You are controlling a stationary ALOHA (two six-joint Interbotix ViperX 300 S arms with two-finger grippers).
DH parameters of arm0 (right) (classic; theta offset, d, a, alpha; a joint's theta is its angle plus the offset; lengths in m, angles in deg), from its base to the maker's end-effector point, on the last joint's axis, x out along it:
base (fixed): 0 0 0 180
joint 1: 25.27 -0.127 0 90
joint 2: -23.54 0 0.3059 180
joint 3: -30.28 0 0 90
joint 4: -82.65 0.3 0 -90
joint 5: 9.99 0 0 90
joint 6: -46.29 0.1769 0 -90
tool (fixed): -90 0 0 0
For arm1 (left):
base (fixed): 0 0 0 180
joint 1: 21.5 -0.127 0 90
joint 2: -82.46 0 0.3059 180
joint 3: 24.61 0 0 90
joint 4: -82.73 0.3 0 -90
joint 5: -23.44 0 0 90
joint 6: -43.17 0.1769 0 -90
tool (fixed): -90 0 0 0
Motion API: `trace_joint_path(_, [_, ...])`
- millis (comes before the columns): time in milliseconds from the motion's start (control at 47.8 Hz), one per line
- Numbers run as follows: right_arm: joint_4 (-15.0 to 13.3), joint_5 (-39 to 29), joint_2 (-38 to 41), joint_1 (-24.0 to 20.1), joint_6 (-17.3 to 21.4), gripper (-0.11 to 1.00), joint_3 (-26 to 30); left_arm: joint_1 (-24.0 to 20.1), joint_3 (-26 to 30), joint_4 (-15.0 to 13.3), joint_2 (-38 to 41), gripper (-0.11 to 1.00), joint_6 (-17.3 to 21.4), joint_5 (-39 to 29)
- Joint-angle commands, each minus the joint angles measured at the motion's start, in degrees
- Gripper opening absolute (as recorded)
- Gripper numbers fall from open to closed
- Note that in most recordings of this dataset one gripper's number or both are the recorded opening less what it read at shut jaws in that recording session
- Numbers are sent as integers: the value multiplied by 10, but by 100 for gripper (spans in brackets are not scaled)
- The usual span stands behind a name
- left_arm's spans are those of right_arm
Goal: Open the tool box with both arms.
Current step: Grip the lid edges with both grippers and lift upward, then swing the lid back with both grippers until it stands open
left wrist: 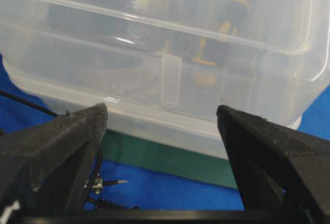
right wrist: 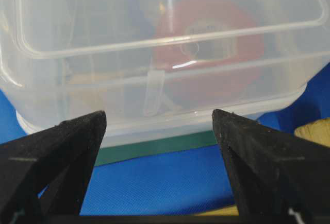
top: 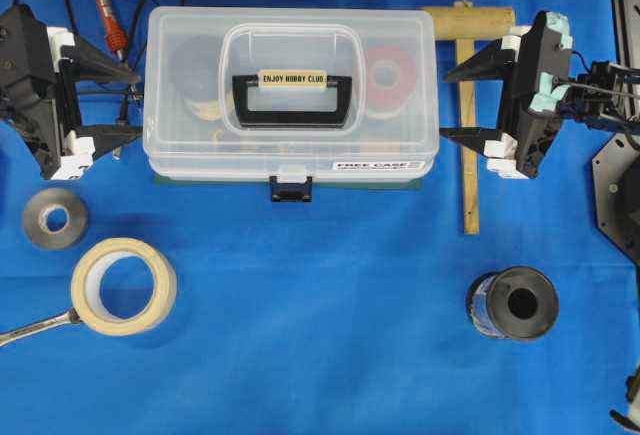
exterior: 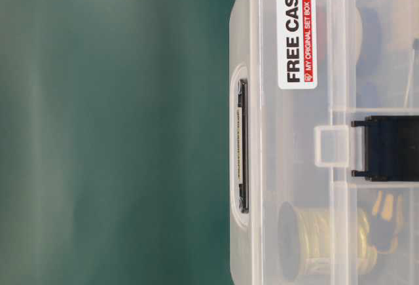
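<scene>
Blue cloth across the desk (top: 320,355), with the tool box (top: 290,75) set near the far edge at the middle, lid down and dark blue latch (top: 291,190) seemingly open at its front. Flanked by 2 grippers, left gripper (top: 132,103) and right gripper (top: 448,105), each spread wide, grasping nothing, just beside an end wall. Judged barely begun: only the lid lift left.
</scene>
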Motion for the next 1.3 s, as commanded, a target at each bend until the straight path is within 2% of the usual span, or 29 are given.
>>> trace_joint_path(0, [0, 7, -2, 2, 0, 83, 16, -1, 21, -1, -6, 86, -2, 17])
trace_joint_path(690, [-3, -6, -62, 3, -4, 83, 44, -2, 42, -1, -38, 86, -2, 17])
trace_joint_path(1275, [-2, 4, -82, 53, -4, 83, 57, -69, 47, -1, -82, 86, 0, 20])
